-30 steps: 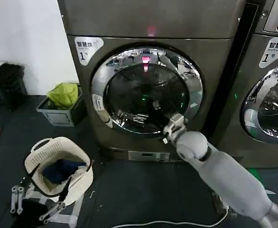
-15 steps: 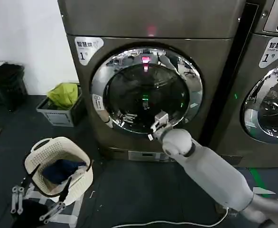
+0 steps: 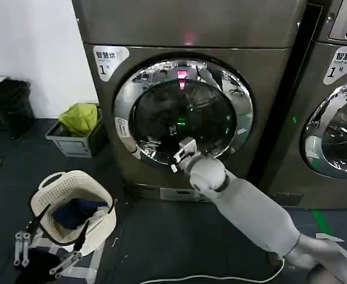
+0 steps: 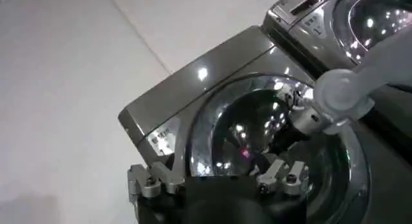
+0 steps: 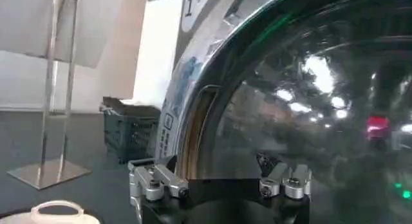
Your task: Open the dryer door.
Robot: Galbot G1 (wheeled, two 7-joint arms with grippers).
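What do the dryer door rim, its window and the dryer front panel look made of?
Dryer door rim: polished chrome-like metal or plated plastic, mirror reflections of the room. Window: dark glass, likely, with glossy highlights. Dryer front: bronze-grey brushed or painted metal, soft satin sheen. The right pincer sits at the door's lower rim.

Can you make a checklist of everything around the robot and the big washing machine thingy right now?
Surface: dark floor in front of the machines.
Job's things: dryer marked "1", red light on; dryer door looks shut, chrome rim flush with the front.
Clutter: white laundry basket with something dark blue inside; grey bin holding a yellow-green bag; dark pile by the wall.
Grippers: right claw up against the door's lower glass, fingers apart; left claw low near the floor, by the basket, fingers apart.
Cables: white cable lying on the floor.
Surroundings: white wall; neighbouring machine beside the dryer, with a similar chrome door.
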